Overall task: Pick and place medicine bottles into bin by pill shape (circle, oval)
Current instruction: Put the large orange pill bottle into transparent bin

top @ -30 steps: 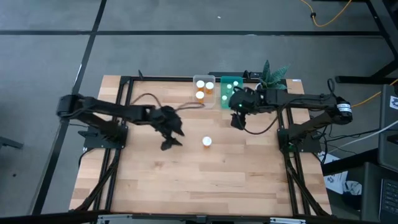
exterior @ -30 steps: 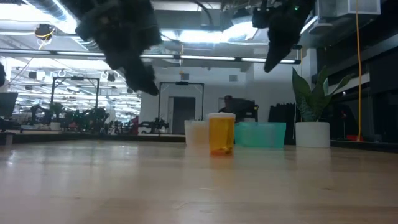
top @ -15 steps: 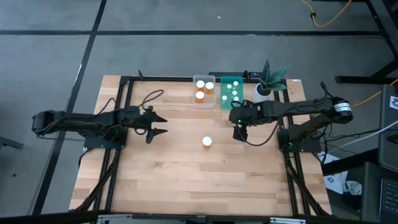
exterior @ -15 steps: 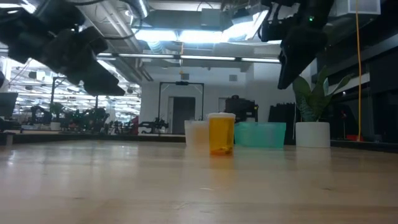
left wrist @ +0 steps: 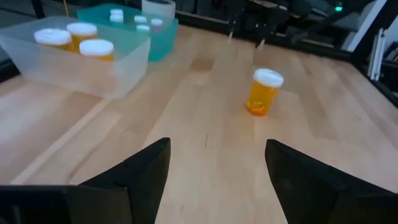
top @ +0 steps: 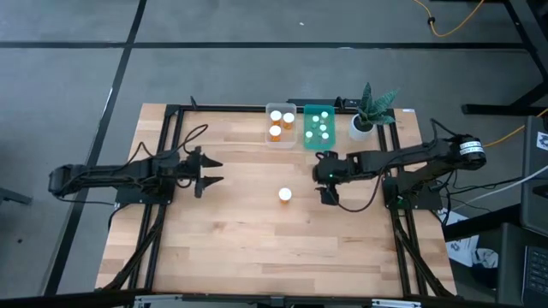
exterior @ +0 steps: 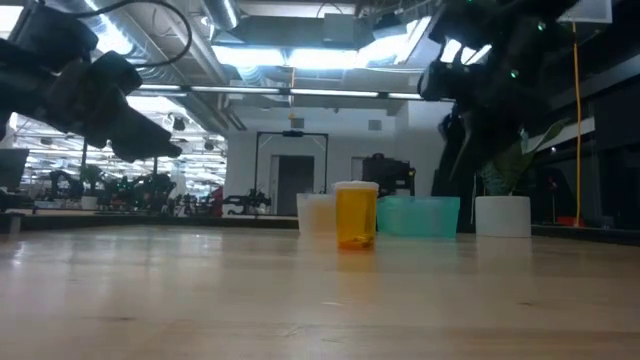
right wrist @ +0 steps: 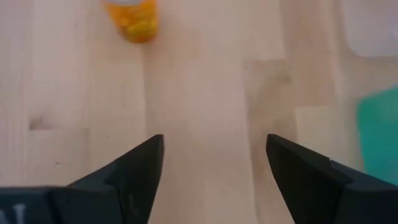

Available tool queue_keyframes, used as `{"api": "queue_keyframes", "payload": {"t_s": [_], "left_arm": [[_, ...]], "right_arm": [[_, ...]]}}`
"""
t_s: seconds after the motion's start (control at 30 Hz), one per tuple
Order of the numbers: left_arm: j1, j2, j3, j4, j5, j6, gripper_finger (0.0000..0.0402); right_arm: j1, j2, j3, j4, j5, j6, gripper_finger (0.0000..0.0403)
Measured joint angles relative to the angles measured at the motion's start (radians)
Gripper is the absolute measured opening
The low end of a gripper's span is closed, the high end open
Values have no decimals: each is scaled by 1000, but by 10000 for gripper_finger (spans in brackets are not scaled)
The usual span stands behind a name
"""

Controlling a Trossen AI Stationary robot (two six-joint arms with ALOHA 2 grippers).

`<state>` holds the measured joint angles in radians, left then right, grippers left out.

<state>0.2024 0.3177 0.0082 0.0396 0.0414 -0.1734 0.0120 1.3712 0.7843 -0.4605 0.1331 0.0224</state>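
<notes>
- Bare wooden table (top: 257,248) nearest; nothing on its front half.
- One orange bottle (top: 285,195) stands alone, upright, white cap on, mid-table. Same bottle in low view (exterior: 357,213), in my left wrist view (left wrist: 263,92) and in my right wrist view (right wrist: 133,17).
- My right hand (top: 328,196) is just to the right of that bottle, not touching, fingers spread open and empty; my right wrist view (right wrist: 214,174) shows bare wood between the fingers.
- My left hand (top: 211,170) is well to the left of the bottle, above the table, fingers open, holding nothing; my left wrist view (left wrist: 214,168) shows the gap empty.
- Farther back, clear bin (top: 268,137) holds three orange bottles (top: 276,132), white caps up; also seen in my left wrist view (left wrist: 81,68).
- Teal bin (top: 309,139) sits just to the right of the clear one, touching or nearly so, with five small white-capped bottles (top: 322,127) inside.
- White pot with a green plant (top: 360,127) sits beside the teal bin at the table's back right.
</notes>
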Motion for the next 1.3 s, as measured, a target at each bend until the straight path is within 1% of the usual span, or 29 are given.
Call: {"api": "queue_keyframes", "payload": {"t_s": [0.03, 0.13, 0.27, 0.33, 0.47, 0.6, 0.93, 1.17, 1.3], "left_arm": [[0, -13, 0, -22, 0, 0, 254], [0, -38, 0, -21, 3, -1, 254], [0, -66, 0, -21, 5, 3, 254], [-1, -72, 0, -22, 3, 9, 254], [-1, -71, 0, -23, -6, 10, 254], [-1, -70, 1, -25, -6, 9, 254], [-1, -70, 1, -26, -7, 23, 254], [-1, -69, 1, -27, -8, 23, 254], [-1, -69, 1, -27, -8, 24, 254]], "right_arm": [[0, 0, -20, 35, -13, -14, 283], [1, 0, -57, 118, -33, -47, 283], [17, 18, -62, 217, -105, -109, 283], [31, 51, -42, 228, -136, -139, 283], [45, 144, 33, 229, -136, -176, 283], [45, 236, 129, 173, -123, -183, 283], [45, 409, 315, 80, -125, -192, 283], [51, 475, 392, 61, -156, -211, 283], [51, 475, 402, 70, -157, -214, 283]]}}
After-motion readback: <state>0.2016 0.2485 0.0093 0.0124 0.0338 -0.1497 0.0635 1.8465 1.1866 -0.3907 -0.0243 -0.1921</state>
